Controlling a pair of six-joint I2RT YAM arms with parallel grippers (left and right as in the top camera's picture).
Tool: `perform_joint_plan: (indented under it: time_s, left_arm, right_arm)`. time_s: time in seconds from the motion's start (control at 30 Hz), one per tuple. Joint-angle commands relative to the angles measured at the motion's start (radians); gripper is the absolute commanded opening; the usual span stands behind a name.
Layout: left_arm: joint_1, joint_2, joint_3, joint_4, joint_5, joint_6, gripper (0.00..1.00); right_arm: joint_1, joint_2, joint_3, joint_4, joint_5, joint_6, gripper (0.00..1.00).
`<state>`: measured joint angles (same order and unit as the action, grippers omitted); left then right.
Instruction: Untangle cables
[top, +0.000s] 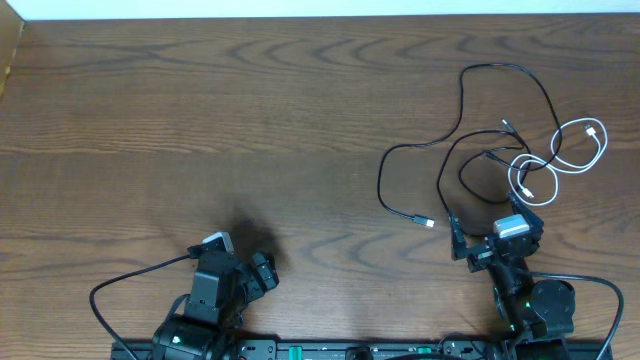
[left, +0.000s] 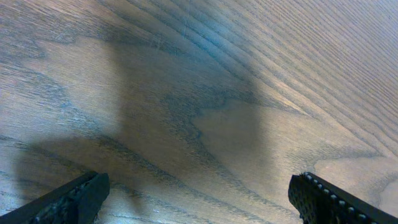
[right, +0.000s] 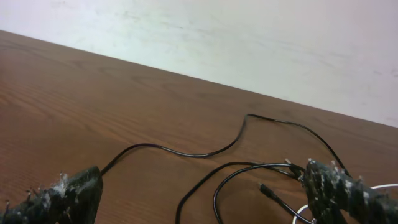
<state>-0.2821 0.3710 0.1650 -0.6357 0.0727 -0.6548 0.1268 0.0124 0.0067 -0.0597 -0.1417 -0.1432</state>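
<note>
The left arm (top: 205, 300) is crouching at the bottom left of the overhead frame, and the left gripper (top: 256, 268) is angling toward the upper right, its jaws spread wide. The right arm (top: 530, 300) is sitting at the bottom right, and the right gripper (top: 495, 232) is gaping equally wide, pointing up the frame.

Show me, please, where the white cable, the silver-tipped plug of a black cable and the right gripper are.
white cable (top: 604, 146): overhead view, right-hand bend of its loop.
silver-tipped plug (top: 427, 222): overhead view, its metal tip.
right gripper (right: 200, 177): right wrist view, midway between its open fingertips.
</note>
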Motion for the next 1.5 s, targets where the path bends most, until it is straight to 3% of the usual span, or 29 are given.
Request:
perform_joint_plan:
  time_s: [0.0,0.13,0.37,0.87,1.2,1.47]
  left_arm:
    - [0.002,-0.023,-0.010,0.004,-0.013,-0.002,0.98]
    - [0.002,-0.073,-0.011,0.051,-0.013,-0.002,0.98]
    - [0.002,-0.176,-0.122,0.490,-0.013,-0.002,0.98]
    - [0.002,-0.370,-0.161,0.913,-0.013,-0.002,0.98]
    - [0.002,-0.370,-0.161,0.769,-0.013,-0.002,0.98]
    - [0.002,-0.368,-0.161,0.570,-0.013,-0.002,0.98]
  right_arm:
    - [0.004,-0.008,-0.001,-0.005,0.004,-0.011,0.99]
    - [0.004,-0.008,-0.001,-0.005,0.004,-0.011,0.99]
    - [-0.002,-0.008,-0.001,-0.005,0.004,-0.011,0.99]
    - [-0.019,-0.008,-0.001,-0.005,0.004,-0.011,0.99]
    - [-0.018,-0.008,-0.001,-0.004,0.004,-0.011,0.99]
    - [-0.002,-0.008,-0.001,-0.005,0.004,-0.011,0.99]
